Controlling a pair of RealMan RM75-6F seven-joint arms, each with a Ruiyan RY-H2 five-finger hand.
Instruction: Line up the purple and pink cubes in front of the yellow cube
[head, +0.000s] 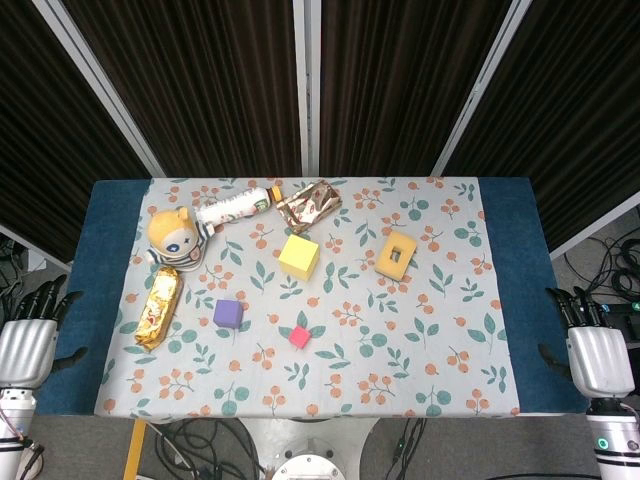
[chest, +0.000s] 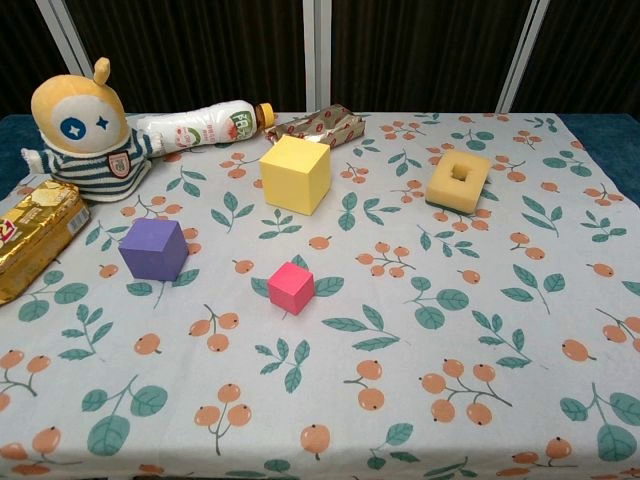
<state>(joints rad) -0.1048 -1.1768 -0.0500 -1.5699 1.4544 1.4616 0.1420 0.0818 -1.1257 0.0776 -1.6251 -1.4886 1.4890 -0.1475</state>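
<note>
desk (head: 510, 300) covered by a leaf-and-berry patterned cloth (head: 420, 340), blue surface exposed at both side edges.

yellow cube (head: 298, 257) upright near the middle of the cloth, slightly toward the far side. purple cube (head: 228, 314) nearer the robot and to the left of the yellow cube, apart from it. pink cube (head: 300, 336), the smallest of the three, nearer still, roughly below the yellow cube and right of the purple cube, touching neither. purple and pink cubes not in a straight row, the pink one set closer to the near edge.

left hand (head: 28, 335) off the left edge of the desk, low in the head view, holding nothing; dark fingers (head: 45, 297) extended upward and slightly apart. right hand (head: 597, 350) off the right edge, likewise holding nothing; fingers (head: 578, 305) extended upward and slightly apart. both hands well apart from every cube; neither visible in the chest view.

plush toy (chest: 82, 130) with yellow head and striped shirt at far left, upright. bottle (chest: 200, 125) lying on its side just beside the toy, cap toward the right. patterned foil packet (chest: 315, 125) lying beyond the yellow cube, near the bottle cap. gold foil package (chest: 35, 238) lying at the left edge, nearer than the toy. yellow block with a square hole (chest: 458, 181) right of the yellow cube, well apart from it.
</note>
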